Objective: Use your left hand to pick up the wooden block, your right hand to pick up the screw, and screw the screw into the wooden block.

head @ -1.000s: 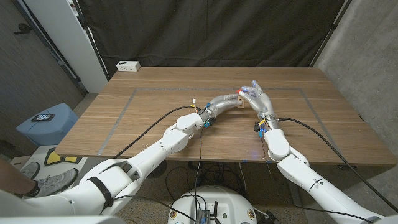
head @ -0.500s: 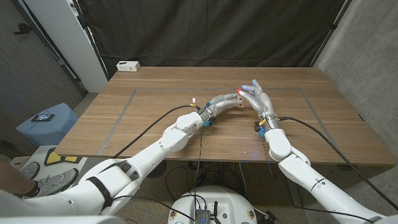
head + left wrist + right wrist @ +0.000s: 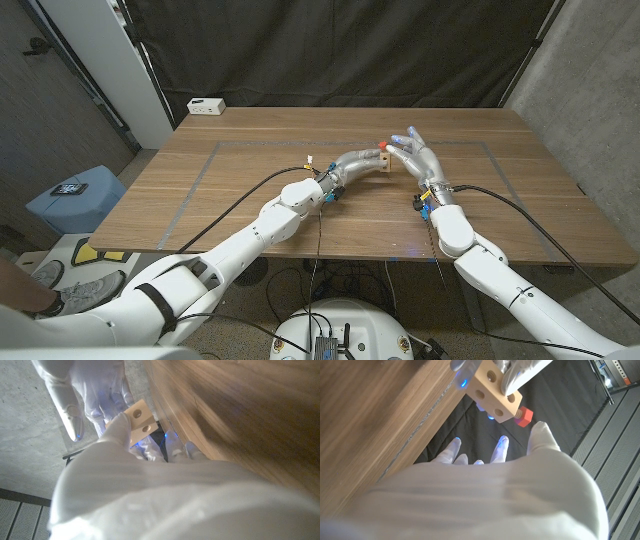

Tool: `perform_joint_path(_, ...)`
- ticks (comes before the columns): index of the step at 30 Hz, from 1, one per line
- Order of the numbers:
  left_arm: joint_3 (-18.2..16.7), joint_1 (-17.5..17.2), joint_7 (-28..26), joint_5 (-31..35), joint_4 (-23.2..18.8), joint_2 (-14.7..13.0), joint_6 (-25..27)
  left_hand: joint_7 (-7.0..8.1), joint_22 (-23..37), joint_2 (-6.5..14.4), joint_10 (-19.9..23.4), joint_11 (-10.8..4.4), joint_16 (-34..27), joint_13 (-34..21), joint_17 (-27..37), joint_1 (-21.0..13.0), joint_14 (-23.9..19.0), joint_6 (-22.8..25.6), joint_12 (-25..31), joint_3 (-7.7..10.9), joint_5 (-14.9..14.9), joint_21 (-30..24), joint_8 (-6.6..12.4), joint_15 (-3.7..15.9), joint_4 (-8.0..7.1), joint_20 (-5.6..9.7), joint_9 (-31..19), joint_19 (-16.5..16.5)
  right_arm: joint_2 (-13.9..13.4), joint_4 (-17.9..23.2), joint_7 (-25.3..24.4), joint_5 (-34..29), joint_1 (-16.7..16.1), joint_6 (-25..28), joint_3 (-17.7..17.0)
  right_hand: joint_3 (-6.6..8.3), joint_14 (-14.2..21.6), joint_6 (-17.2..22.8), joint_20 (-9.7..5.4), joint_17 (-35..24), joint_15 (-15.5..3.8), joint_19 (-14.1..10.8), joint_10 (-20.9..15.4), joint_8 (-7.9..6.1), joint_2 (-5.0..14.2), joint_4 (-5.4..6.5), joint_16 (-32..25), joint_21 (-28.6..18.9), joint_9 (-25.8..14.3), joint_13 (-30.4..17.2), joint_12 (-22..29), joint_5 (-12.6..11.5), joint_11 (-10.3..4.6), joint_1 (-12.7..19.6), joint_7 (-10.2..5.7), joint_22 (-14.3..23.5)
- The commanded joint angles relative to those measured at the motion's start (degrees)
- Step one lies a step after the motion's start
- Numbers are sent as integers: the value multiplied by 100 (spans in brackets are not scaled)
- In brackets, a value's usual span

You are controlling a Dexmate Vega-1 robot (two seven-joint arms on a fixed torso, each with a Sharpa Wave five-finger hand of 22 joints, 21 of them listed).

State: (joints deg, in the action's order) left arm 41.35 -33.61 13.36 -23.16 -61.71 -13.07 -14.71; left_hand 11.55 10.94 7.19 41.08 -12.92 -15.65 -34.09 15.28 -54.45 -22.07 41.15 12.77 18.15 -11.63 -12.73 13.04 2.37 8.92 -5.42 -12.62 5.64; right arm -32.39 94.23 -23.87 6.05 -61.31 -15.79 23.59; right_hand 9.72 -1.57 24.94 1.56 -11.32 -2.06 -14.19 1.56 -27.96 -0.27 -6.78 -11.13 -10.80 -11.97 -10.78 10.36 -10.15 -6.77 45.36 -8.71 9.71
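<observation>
**Block held above the worktop, screw head at its end**

A black curtain (image 3: 340, 50) hangs behind a wide wooden worktop (image 3: 250, 215), with concrete-grey walls to either side. A taped rectangle outline (image 3: 205, 172) runs across the worktop's surface. At its far left corner sits a small white box (image 3: 207, 105). Beside the worktop on the left, on the floor, stands a blue bin (image 3: 75, 200).

Both white arms reach in from the near edge and meet around the worktop's middle. The left hand (image 3: 358, 163) grips the wooden block (image 3: 384, 160); in the left wrist view its fingers (image 3: 120, 427) are wrapped round the block (image 3: 139, 419), whose pale face shows two round holes. The right hand (image 3: 420, 160) stands just beside the block, its fingers (image 3: 412, 137) spread and pointing away from the robot. In the right wrist view the block (image 3: 495, 390) is lifted clear of the worktop, and the red screw (image 3: 523, 416) sticks out of one end of it, with the right fingertips (image 3: 502, 447) near it and apart from one another. Whether any of them touches the screw cannot be told.
</observation>
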Motion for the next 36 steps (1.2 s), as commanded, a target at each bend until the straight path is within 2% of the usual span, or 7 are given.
perform_joint_path(1,-21,150,75,50,65,-83,27,-10,17,-8,24,33,11,-32,31,33,-31,53,17,7,-27,-17,25,558,-18,-25,-13,-43,-302,460,69,-97,-24,693,-73,-22,-66,-61,-6,-20,17,29,55,38,-6,23,-2,4,-8,-29,-2,-11,-8,-64,3,31)
perform_joint_path(19,-7,397,233,111,327,-67,-3,-19,17,0,24,35,11,-31,32,26,-29,56,19,15,-30,-14,25,556,-15,-31,-12,-49,-790,1124,231,-218,61,1733,-123,-14,-78,-122,21,-10,55,14,69,108,1,1,-13,-16,2,-28,27,-24,29,-80,94,30)
perform_joint_path(30,4,413,257,149,282,-101,-7,-17,17,0,21,34,15,-31,30,25,-26,55,19,18,-31,-13,23,552,-14,-28,-12,-53,-1074,1502,363,-281,91,2203,-141,8,-83,-150,36,-2,91,30,75,146,9,-32,-15,-15,7,-27,39,-40,47,-45,121,30)
perform_joint_path(36,18,409,246,193,197,-149,17,-15,17,0,18,34,12,-30,31,29,-30,51,18,17,-32,-14,21,551,-17,-31,-11,-52,-1344,1843,536,-342,134,2606,-177,20,-81,-167,34,2,139,35,76,169,13,-50,-19,-15,11,-26,45,-54,71,-26,151,30)
